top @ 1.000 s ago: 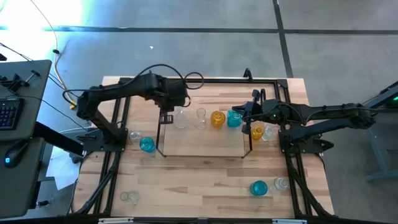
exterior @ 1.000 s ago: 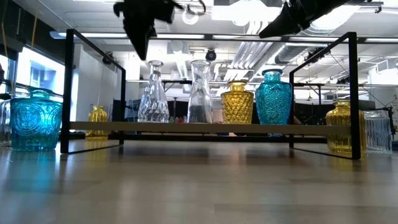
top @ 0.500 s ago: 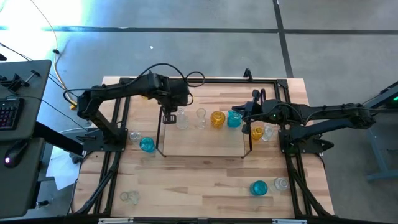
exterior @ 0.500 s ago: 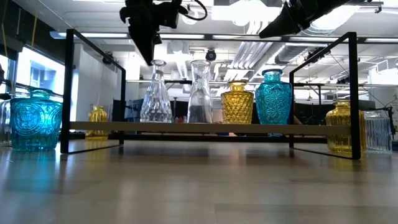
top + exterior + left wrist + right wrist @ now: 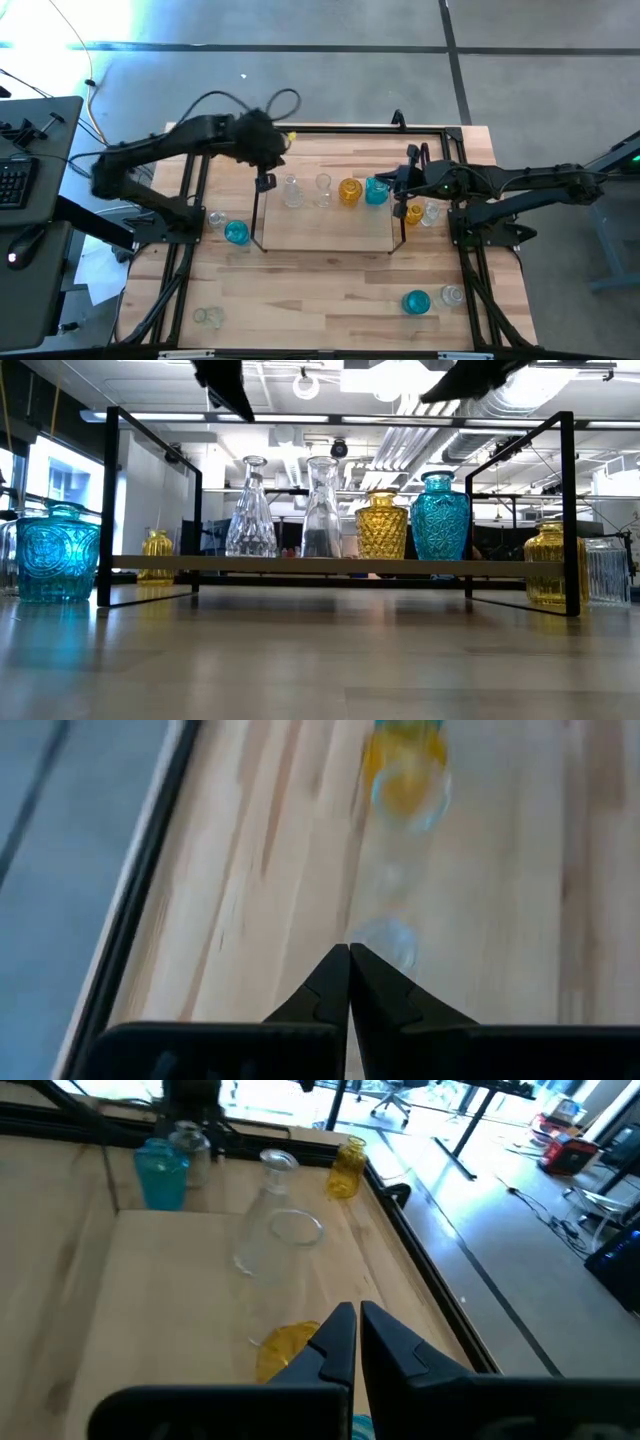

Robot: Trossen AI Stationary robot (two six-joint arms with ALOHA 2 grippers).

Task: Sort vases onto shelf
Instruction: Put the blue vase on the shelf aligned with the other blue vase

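The shelf point(image 5: 325, 228) is a flat board with black wire end frames. On it stand two clear vases point(image 5: 291, 190) point(image 5: 323, 188), an amber vase point(image 5: 349, 191) and a turquoise vase point(image 5: 376, 190), in a row on their bases; the low view shows the same row point(image 5: 340, 520). My left gripper point(image 5: 265, 182) is shut, high over the shelf's left end and clear of the vases. My right gripper point(image 5: 392, 180) is shut and hovers above the turquoise vase. The left wrist view point(image 5: 348, 955) shows blurred vases below shut fingers.
Loose vases stand on the table: amber point(image 5: 412, 212) and clear point(image 5: 432, 211) right of the shelf, turquoise point(image 5: 236, 232) and clear point(image 5: 215, 219) left of it, clear point(image 5: 208, 316) near left, turquoise point(image 5: 415, 301) and clear point(image 5: 452, 295) near right, small amber point(image 5: 290, 137) far side.
My left gripper has risen from just above the leftmost clear vase's mouth, staying over the shelf's left end. The vases on the shelf have stayed where they were. The right arm has begun to rise slightly.
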